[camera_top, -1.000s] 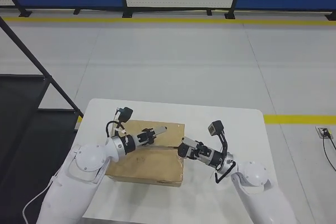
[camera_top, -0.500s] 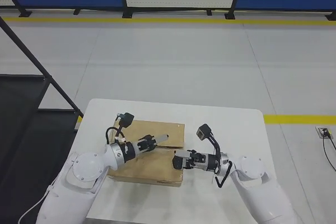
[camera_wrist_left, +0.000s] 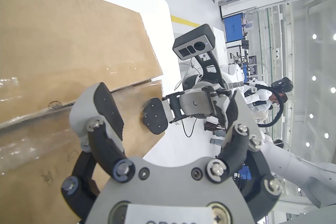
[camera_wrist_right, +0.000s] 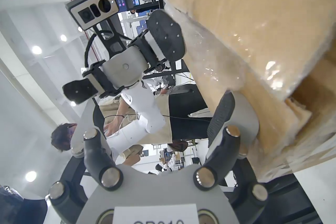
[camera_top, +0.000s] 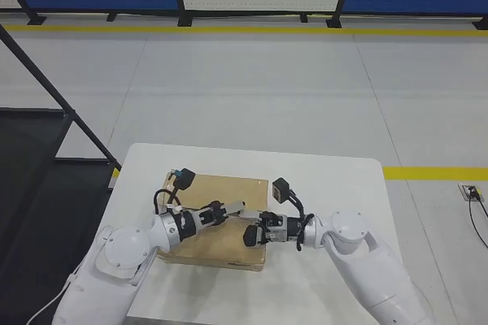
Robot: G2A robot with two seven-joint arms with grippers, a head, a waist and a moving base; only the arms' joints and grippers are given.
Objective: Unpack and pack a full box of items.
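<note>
A brown cardboard box (camera_top: pixel 207 236) with clear tape along its seam lies in the middle of the white table (camera_top: pixel 333 179). My left gripper (camera_top: pixel 234 210) hovers open over the box's right end; in the left wrist view the box (camera_wrist_left: pixel 65 46) sits just past my left gripper (camera_wrist_left: pixel 170 103). My right gripper (camera_top: pixel 250 233) is open at the box's right edge, close to the left one. In the right wrist view one finger of my right gripper (camera_wrist_right: pixel 156 107) rests against the taped box (camera_wrist_right: pixel 262 25) by a slightly lifted flap corner (camera_wrist_right: pixel 302 93).
Bare table top lies to the right of and behind the box. A black frame (camera_top: pixel 57 106) stands off the table's left side. The two grippers are close together over the box's right end.
My right gripper has moved left from beside the box onto its right edge. My left gripper has shifted slightly toward the near side, closing the gap between them.
</note>
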